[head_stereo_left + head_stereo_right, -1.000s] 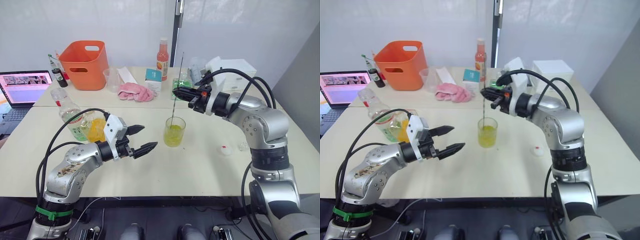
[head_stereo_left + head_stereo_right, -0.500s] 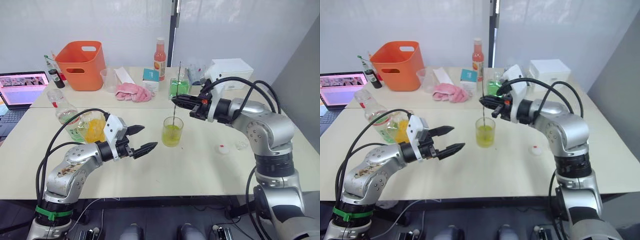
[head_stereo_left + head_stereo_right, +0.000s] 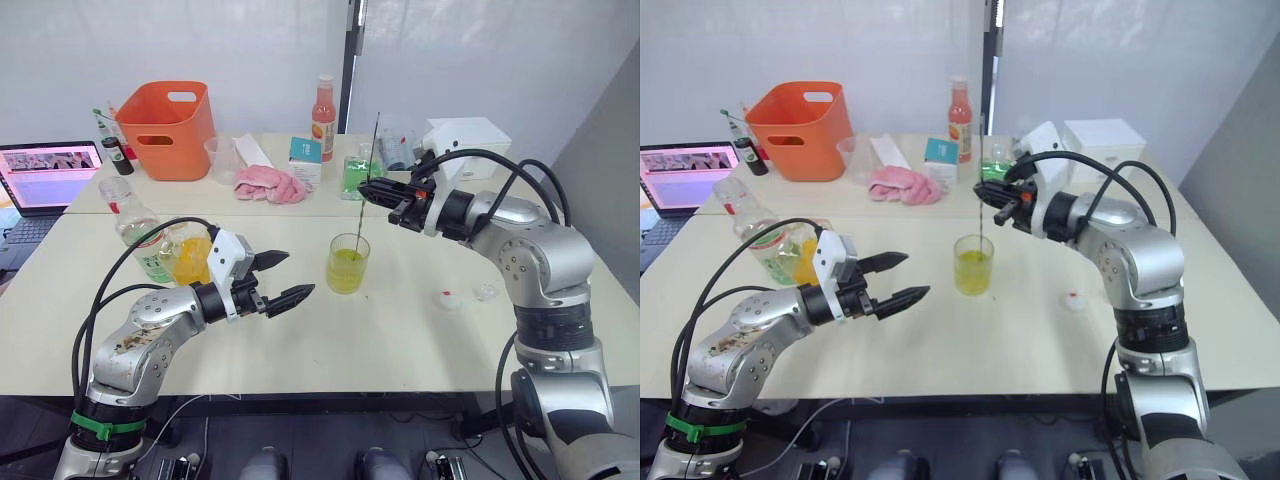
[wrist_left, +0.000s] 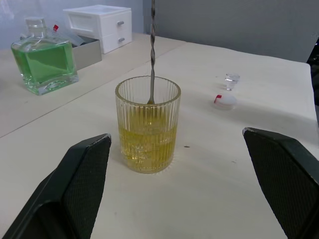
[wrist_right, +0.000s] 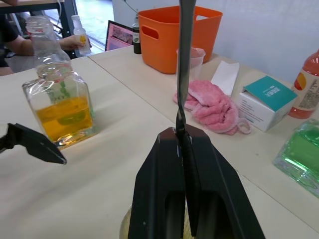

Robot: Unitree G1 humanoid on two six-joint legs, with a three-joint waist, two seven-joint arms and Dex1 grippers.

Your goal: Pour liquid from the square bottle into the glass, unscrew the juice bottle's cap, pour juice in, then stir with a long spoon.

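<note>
The glass (image 3: 348,265) stands mid-table, about half full of yellow liquid. The long spoon (image 3: 368,180) stands tilted in it, its bowl in the liquid (image 4: 150,94). My right gripper (image 3: 372,187) is shut on the spoon's stem above the glass. My left gripper (image 3: 296,275) hovers open left of the glass, level with it and holding nothing. The square bottle (image 3: 192,256) with orange-yellow liquid stands at the left. The uncapped juice bottle (image 3: 135,232) is right behind it. The juice bottle's cap (image 3: 449,299) lies on the table right of the glass.
A green-liquid square bottle (image 3: 358,175), a pink cloth (image 3: 272,185), a teal box (image 3: 306,158), an orange-red bottle (image 3: 324,105), an orange basket (image 3: 170,125) and white drawers (image 3: 465,135) line the back. A laptop (image 3: 45,175) sits far left. A small glass stopper (image 3: 486,291) lies near the cap.
My right gripper has swung the spoon around inside the glass; its bowl went from the glass's left side to its right. The left arm has not moved.
</note>
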